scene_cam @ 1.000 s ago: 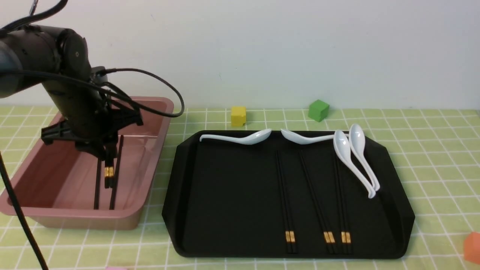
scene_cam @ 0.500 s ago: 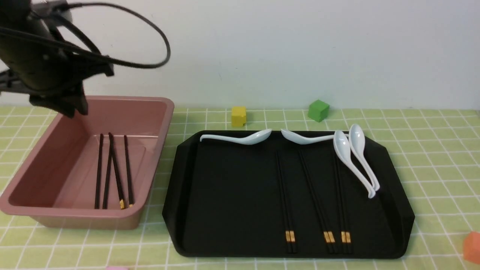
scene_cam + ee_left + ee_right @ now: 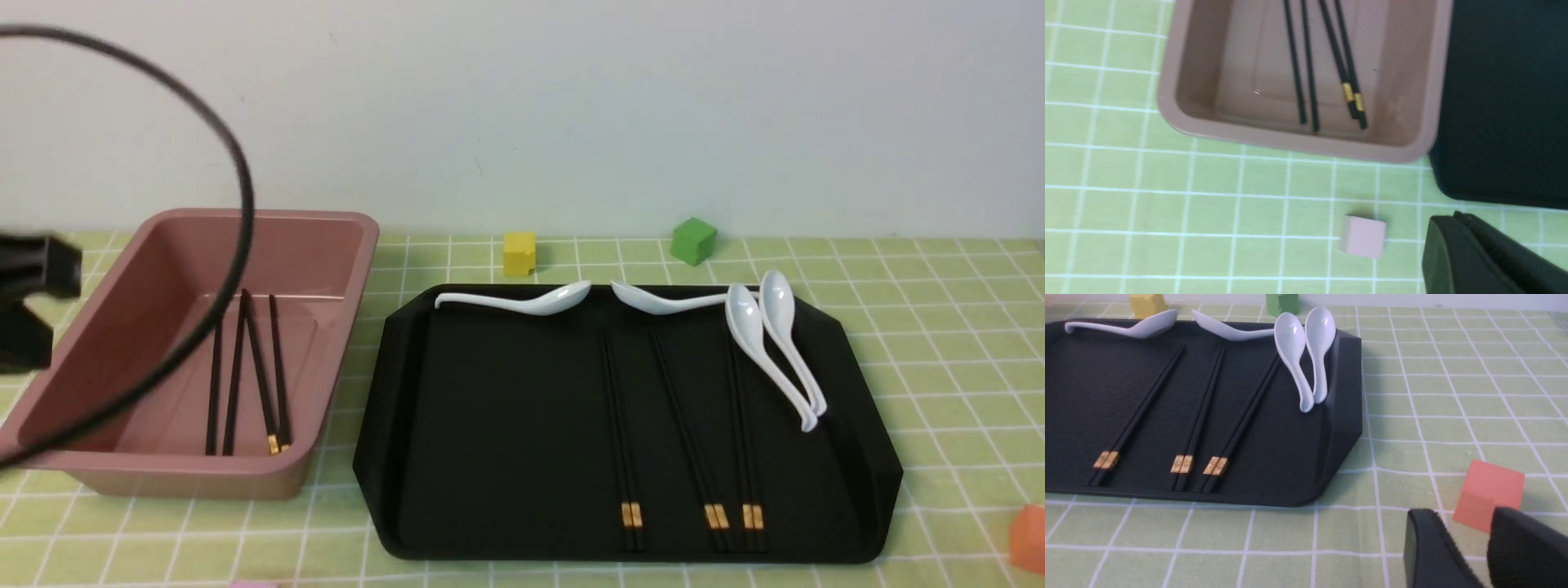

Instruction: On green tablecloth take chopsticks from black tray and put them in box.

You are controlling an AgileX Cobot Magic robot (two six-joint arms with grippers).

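Note:
The pink-brown box (image 3: 326,237) stands at the left on the green tablecloth (image 3: 939,327). Two pairs of black chopsticks (image 3: 245,376) lie loose inside it, also in the left wrist view (image 3: 1327,65). The black tray (image 3: 490,408) holds three more chopstick pairs (image 3: 690,433), side by side in the right wrist view (image 3: 1200,412). My left gripper (image 3: 1455,216) is empty with its fingers together, above the cloth near the box's front. Only a part of the left arm (image 3: 24,302) shows at the front view's left edge. My right gripper (image 3: 1466,514) is open and empty, right of the tray.
Several white spoons (image 3: 767,343) lie along the tray's far edge. A yellow cube (image 3: 519,251) and a green cube (image 3: 694,240) sit behind the tray. An orange cube (image 3: 1488,494) lies by my right gripper, a pink cube (image 3: 1363,241) by my left. A black cable (image 3: 237,163) arcs over the box.
My left gripper let go of a chopstick pair, which now lies in the box. The left arm rose and drew back to the left, nearly out of the front view.

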